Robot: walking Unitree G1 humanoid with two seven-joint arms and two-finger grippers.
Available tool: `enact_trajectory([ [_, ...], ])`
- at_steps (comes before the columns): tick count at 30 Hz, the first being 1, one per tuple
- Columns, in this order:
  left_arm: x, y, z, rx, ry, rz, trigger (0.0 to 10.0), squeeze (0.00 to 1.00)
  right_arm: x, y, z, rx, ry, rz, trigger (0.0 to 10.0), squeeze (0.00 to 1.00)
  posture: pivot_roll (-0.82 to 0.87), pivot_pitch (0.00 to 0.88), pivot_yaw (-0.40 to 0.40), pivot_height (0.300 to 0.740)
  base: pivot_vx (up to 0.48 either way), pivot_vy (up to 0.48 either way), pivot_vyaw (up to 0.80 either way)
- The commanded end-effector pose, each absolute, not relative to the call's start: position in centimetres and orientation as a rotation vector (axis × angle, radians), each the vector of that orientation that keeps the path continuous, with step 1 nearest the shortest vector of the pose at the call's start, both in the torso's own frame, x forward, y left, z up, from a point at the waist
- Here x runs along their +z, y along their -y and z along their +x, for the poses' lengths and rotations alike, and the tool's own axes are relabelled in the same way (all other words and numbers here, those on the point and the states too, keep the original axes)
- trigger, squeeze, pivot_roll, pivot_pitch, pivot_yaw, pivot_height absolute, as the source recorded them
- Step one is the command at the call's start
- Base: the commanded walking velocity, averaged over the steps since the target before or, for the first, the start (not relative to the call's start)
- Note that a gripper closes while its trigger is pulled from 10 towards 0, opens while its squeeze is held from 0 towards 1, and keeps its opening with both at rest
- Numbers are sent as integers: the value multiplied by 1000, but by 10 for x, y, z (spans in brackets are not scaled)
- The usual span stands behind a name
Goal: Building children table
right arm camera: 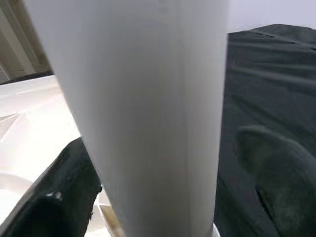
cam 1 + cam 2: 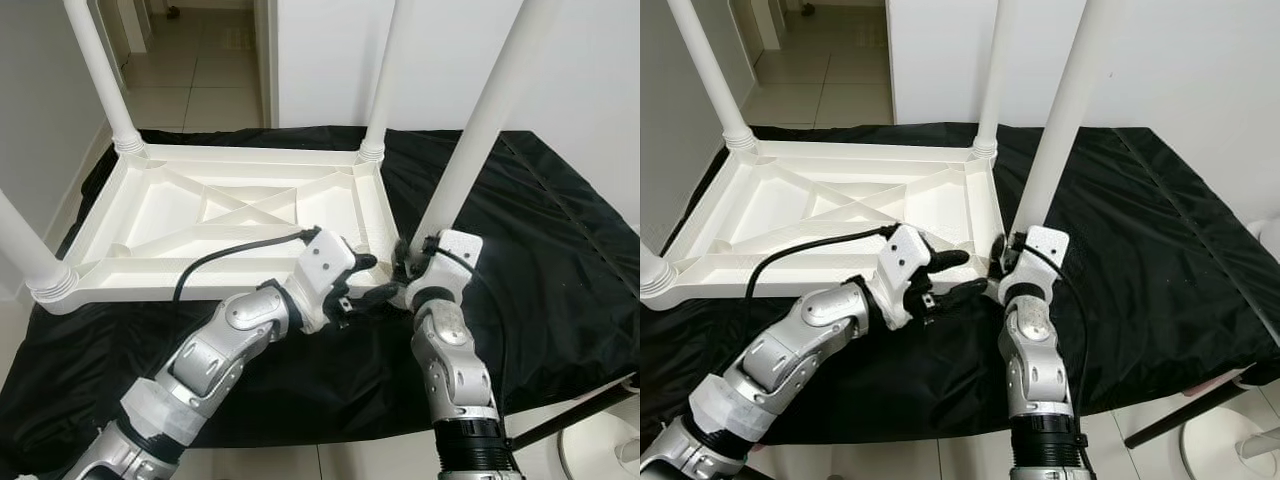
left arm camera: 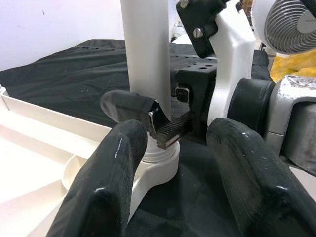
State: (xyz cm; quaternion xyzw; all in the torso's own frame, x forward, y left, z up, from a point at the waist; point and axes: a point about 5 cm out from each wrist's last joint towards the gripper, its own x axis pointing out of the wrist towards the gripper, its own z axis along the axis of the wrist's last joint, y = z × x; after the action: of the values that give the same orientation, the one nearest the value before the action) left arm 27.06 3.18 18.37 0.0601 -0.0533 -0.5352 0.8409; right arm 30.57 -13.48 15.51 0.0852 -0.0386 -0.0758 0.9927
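The white plastic children's table (image 2: 160, 212) lies upside down on a black cloth (image 2: 560, 260), its legs pointing up. The near right leg (image 2: 470, 150) stands in its corner socket (image 3: 159, 160). My right gripper (image 2: 405, 266) is open around this leg just above the socket, and the leg (image 1: 148, 108) sits between its two fingers (image 1: 59, 197). My left gripper (image 2: 372, 277) is open right beside that corner, a little short of the leg, with nothing between its fingers (image 3: 113, 173). It points at the leg's base.
Three more legs stand upright: far left (image 2: 100, 70), far right (image 2: 385, 80) and near left (image 2: 20, 245). A white wall is behind the table and a tiled floor (image 2: 190, 70) at the back left. A fan base (image 2: 600, 450) sits at the lower right.
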Motion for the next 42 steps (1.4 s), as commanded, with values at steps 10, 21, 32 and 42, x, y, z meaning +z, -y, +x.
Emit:
enact_trajectory([
  [10,179,-38,269,-1169,97,159,10000,0,154,153,303,29,89,118,10000,0,-64,0,-16,740,0,0,0],
  [21,178,-47,266,-1191,80,166,10000,0,146,178,308,393,38,-38,10000,0,-68,0,-11,740,0,0,0],
  [32,180,-40,266,-1197,89,151,10000,0,145,184,325,568,0,-81,10000,0,-63,0,2,740,0,0,0],
  [42,184,-34,263,-1219,102,148,10000,0,135,179,337,664,-64,-170,0,0,-58,0,17,740,0,0,0],
])
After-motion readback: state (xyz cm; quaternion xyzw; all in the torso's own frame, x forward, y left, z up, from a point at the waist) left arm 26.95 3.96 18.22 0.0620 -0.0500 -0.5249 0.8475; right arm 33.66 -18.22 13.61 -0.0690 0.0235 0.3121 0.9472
